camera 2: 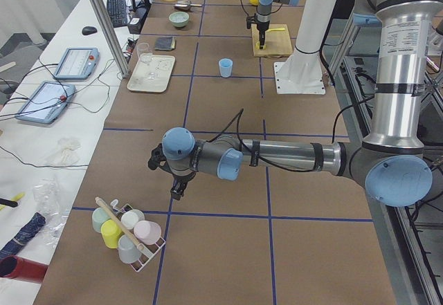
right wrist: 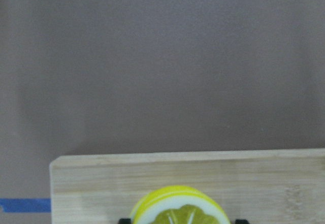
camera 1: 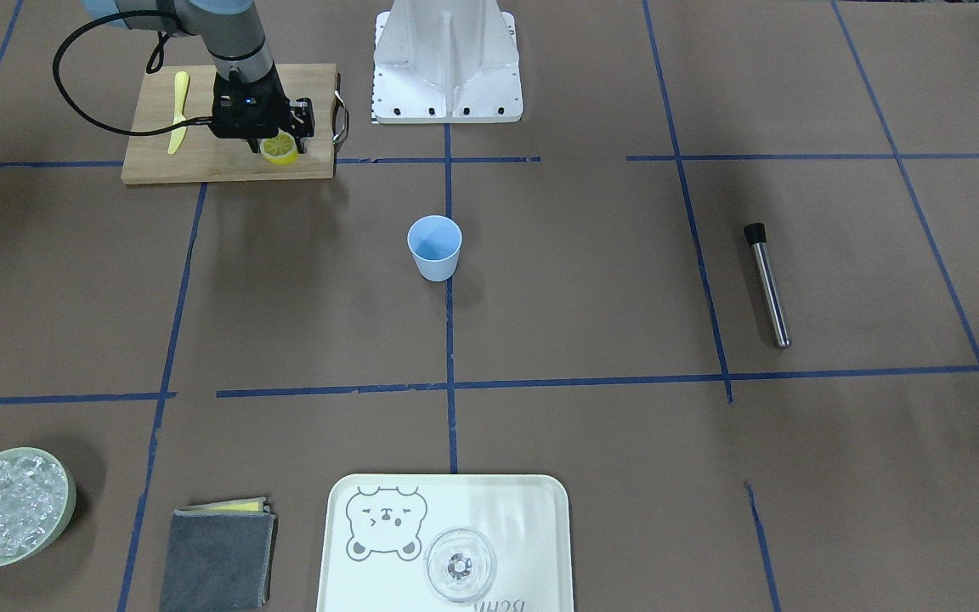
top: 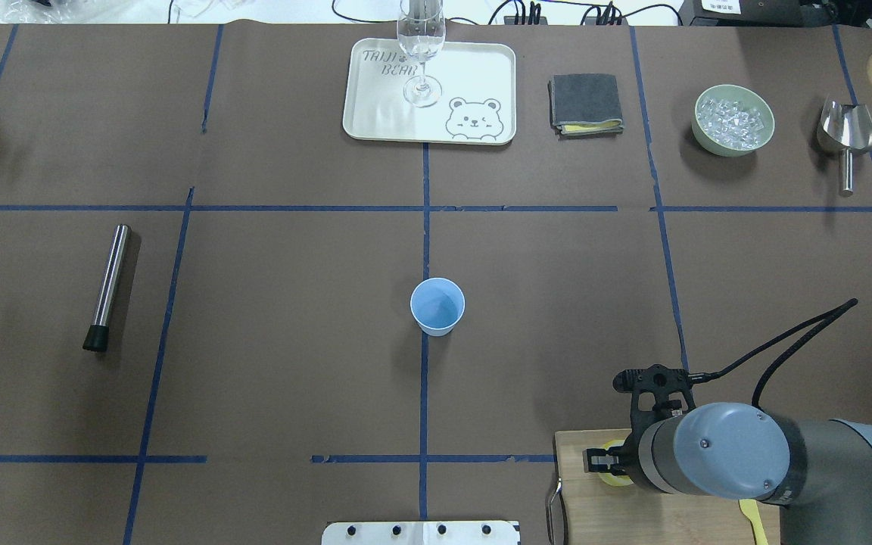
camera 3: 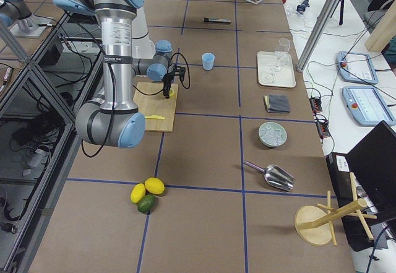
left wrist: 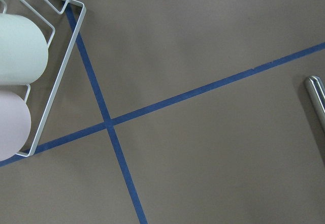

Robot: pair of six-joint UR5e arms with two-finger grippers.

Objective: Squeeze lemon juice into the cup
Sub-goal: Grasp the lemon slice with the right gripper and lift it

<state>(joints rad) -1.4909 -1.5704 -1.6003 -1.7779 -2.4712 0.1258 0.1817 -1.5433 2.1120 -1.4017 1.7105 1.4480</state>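
The lemon (camera 1: 280, 149) is a yellow-rinded slice at the front edge of the wooden cutting board (camera 1: 226, 168), at the table's corner on my right side. My right gripper (camera 1: 277, 144) stands over it with a finger close on each side. In the right wrist view the lemon (right wrist: 180, 209) sits between the two black fingertips, but the gripper is not yet shut on it. The light-blue cup (camera 1: 434, 246) stands upright and empty mid-table, well away from the board; it also shows in the overhead view (top: 437, 305). My left gripper (camera 2: 176, 193) hovers far off near a cup rack; I cannot tell its state.
A yellow plastic knife (camera 1: 178, 110) lies on the board. A steel muddler (camera 1: 768, 285) lies on the table. At the far side are a tray (camera 1: 540, 510) with a clear glass (camera 1: 460, 565), a grey cloth (camera 1: 217, 557) and an ice bowl (camera 1: 9, 507).
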